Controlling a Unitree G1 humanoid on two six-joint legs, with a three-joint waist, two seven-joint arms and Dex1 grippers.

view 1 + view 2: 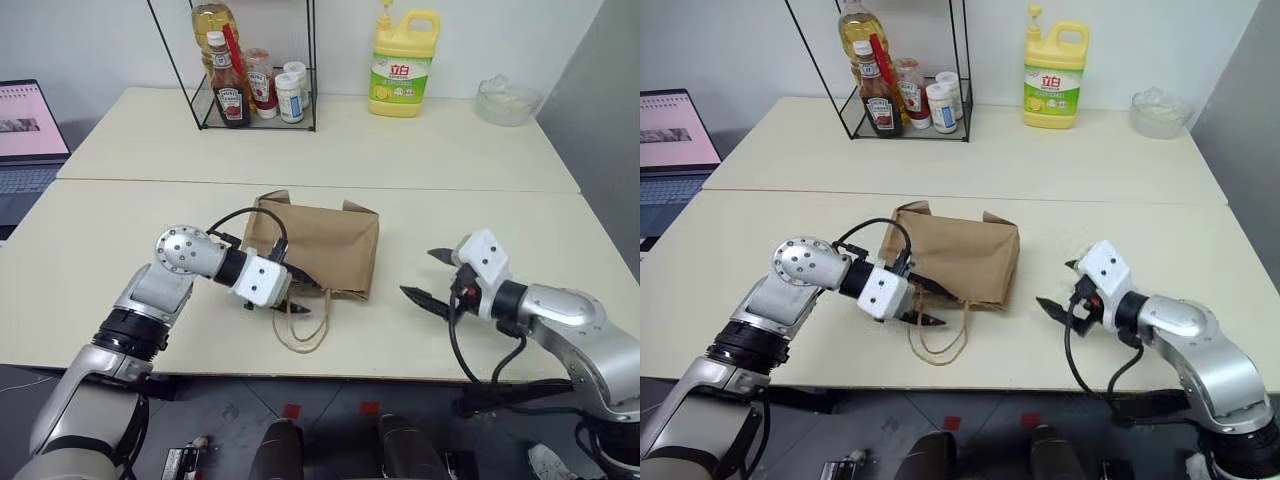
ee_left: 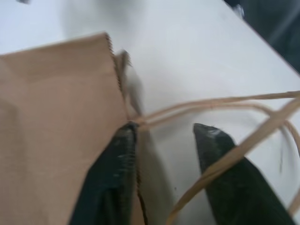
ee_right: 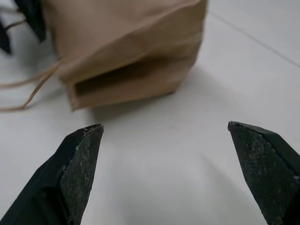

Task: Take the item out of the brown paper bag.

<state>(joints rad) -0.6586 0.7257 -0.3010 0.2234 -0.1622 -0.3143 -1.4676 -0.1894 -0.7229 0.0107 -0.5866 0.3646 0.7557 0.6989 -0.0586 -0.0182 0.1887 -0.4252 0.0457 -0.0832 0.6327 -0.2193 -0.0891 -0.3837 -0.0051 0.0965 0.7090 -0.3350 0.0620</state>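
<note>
The brown paper bag point(image 1: 322, 243) lies on its side in the middle of the near table, its mouth toward me and its tan cord handles point(image 1: 300, 330) looped on the tabletop. The item is hidden. My left gripper point(image 1: 300, 293) is at the left corner of the bag's mouth. In the left wrist view its fingers stand apart: one fingertip point(image 2: 123, 140) rests against the bag's rim point(image 2: 112, 61), and a cord crosses the other. My right gripper point(image 1: 420, 273) hovers open to the right of the bag point(image 3: 131, 51), holding nothing.
On the far table stand a wire rack point(image 1: 255, 95) with ketchup bottles and jars, a yellow detergent jug point(image 1: 402, 62) and a glass bowl point(image 1: 507, 100). A laptop point(image 1: 28, 135) sits at the far left. The table's front edge runs just below the handles.
</note>
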